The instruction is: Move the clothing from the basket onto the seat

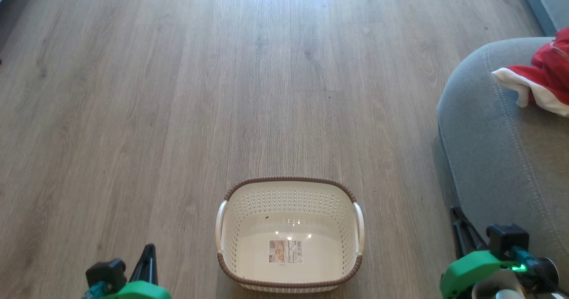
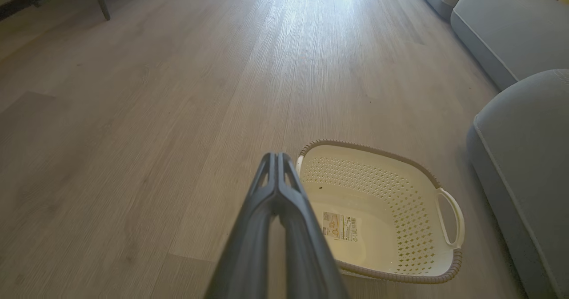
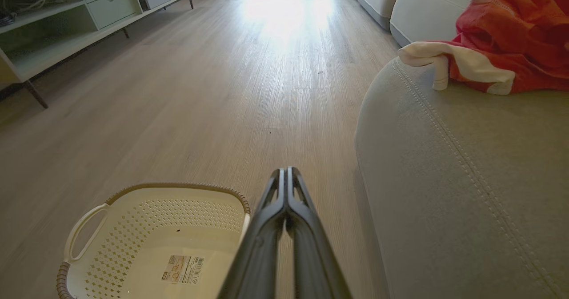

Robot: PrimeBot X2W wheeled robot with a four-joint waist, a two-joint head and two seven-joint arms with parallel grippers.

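The cream basket (image 1: 242,241) with its brown rim stands on the floor in front of me, holding nothing but its label sticker (image 1: 285,251). Red clothing (image 1: 549,74) with white trim lies on the grey seat (image 1: 502,157) at the right; in the right wrist view the clothing (image 3: 511,41) is bunched on the seat (image 3: 462,192). My left gripper (image 1: 149,251) hangs left of the basket (image 2: 382,188), fingers pressed together and holding nothing (image 2: 276,157). My right gripper (image 1: 455,214) is shut too, between the basket (image 3: 133,219) and the seat's side, its tips (image 3: 284,172) over the floor.
Pale wood-look flooring (image 1: 222,90) stretches ahead. A low cabinet on thin legs (image 3: 66,28) lines the left wall in the right wrist view. More grey cushions (image 2: 502,28) sit farther back on the right.
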